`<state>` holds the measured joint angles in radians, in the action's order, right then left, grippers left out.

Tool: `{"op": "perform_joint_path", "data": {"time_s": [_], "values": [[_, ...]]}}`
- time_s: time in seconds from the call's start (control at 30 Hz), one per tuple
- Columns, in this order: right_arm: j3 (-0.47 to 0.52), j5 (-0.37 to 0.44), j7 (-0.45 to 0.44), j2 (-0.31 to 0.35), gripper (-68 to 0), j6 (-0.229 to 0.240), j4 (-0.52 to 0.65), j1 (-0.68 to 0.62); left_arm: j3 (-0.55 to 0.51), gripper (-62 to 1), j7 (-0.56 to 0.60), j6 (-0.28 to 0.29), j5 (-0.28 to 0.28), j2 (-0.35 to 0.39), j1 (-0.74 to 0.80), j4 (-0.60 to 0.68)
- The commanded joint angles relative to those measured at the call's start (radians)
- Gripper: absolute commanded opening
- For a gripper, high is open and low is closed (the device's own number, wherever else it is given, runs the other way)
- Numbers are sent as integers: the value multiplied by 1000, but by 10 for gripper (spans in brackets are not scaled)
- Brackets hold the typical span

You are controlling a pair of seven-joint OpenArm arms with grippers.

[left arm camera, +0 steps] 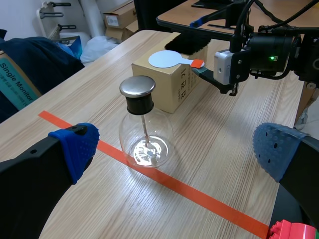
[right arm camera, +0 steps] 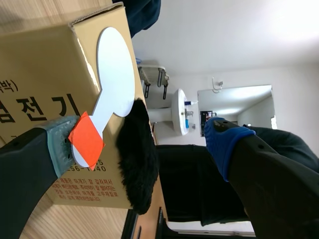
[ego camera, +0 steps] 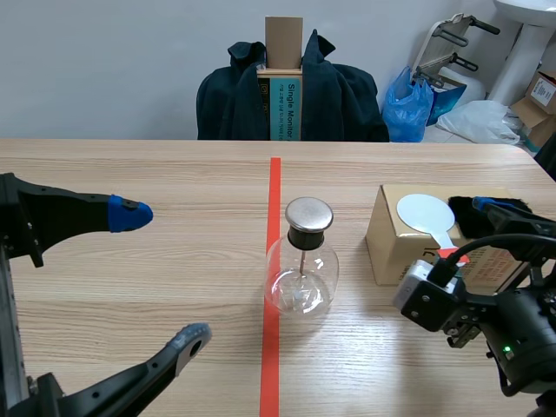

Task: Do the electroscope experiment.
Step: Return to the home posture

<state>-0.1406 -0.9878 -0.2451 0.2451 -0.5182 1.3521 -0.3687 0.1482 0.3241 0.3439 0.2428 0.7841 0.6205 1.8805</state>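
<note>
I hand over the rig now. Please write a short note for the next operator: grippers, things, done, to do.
Left gripper: open, short of the flask, touching nothing.
Right gripper: open at the box top, paddle handle and fur between its fingers, not gripped.
Flask stands on the tape line; paddle and fur lie on the box.
Done: nothing yet.
To do: likely grip paddle, rub on fur, bring to flask cap.

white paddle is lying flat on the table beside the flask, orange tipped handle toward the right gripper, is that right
Not quite. The white paddle lies on top of the cardboard box, not on the table; the scene view shows it. It is beside the flask, and its orange-tipped handle does point toward the right gripper.
</note>
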Motion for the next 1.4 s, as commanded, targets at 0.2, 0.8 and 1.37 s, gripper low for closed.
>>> {"op": "perform_joint_path", "data": {"time_s": [0.2,0.8,1.37], "values": [[2,154,-107,116,-186,-5,31,-136,3,14,0,2,7,-8,-6,6],[105,1094,-214,281,4,109,465,-489,3,14,-36,2,7,-45,-6,6],[264,1370,-11,283,4,515,752,-360,3,14,-37,2,7,-55,-6,6]]}}
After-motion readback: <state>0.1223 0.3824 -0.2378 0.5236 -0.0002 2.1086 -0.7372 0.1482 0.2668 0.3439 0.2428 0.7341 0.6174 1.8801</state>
